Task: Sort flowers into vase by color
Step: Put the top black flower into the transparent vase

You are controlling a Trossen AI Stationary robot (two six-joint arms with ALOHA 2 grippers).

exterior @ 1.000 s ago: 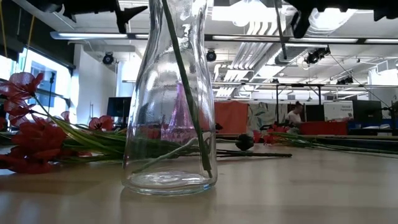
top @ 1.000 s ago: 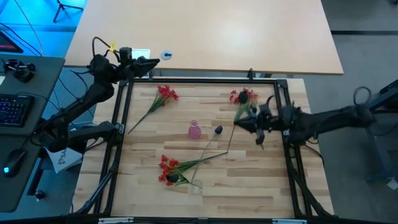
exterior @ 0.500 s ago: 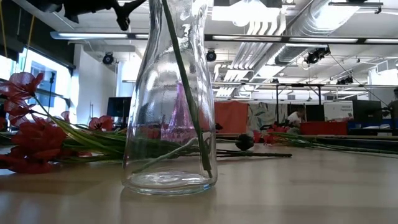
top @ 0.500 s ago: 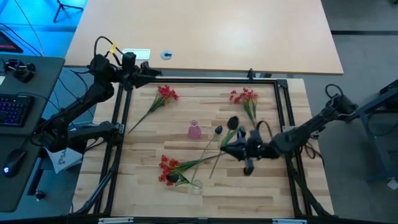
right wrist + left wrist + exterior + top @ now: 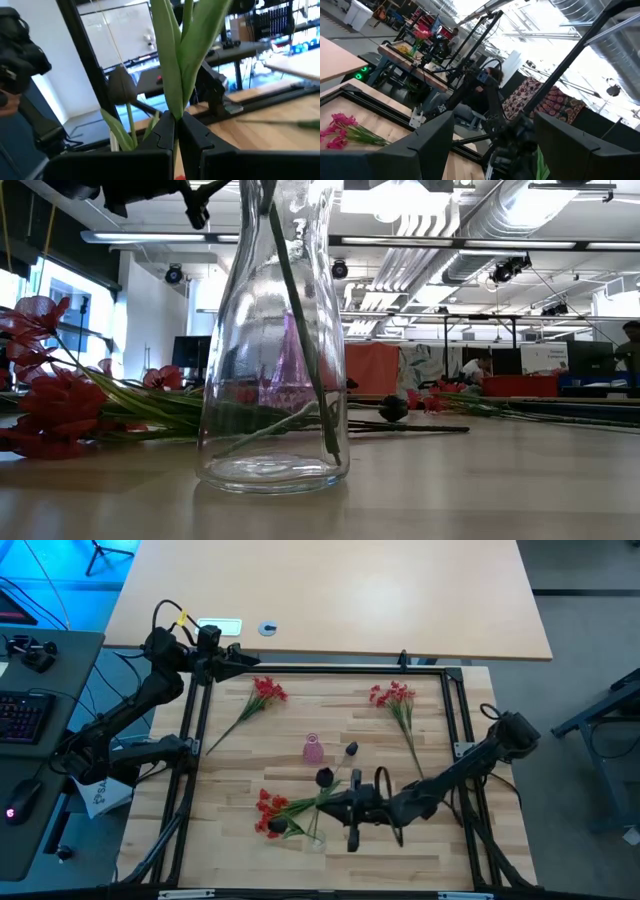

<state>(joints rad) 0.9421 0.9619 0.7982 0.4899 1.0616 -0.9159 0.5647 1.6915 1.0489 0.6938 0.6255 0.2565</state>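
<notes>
The right hand [image 5: 345,812] clenched a dark flower [image 5: 324,778] by its stem beside the glass vase [image 5: 313,837]; the left hand [image 5: 250,656] hung released at the desk's [image 5: 420,845] far corner.

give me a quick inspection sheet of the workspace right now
surface: light wood table top inside a dark frame.
job's things: clear vase at the near edge with one stalk in it; pink vase mid-table; red bunches at far left, far right and beside the clear vase; a dark bloom lying mid-table; another dark bloom on a stalk held by the right gripper.
clutter: nothing seen.
grippers: right gripper shut on a green stalk, near the clear vase; left gripper waits open at the far-left corner.
cables: a yellow-tagged cable on the left arm.
surroundings: keyboard, second table, a person seated behind.
</notes>
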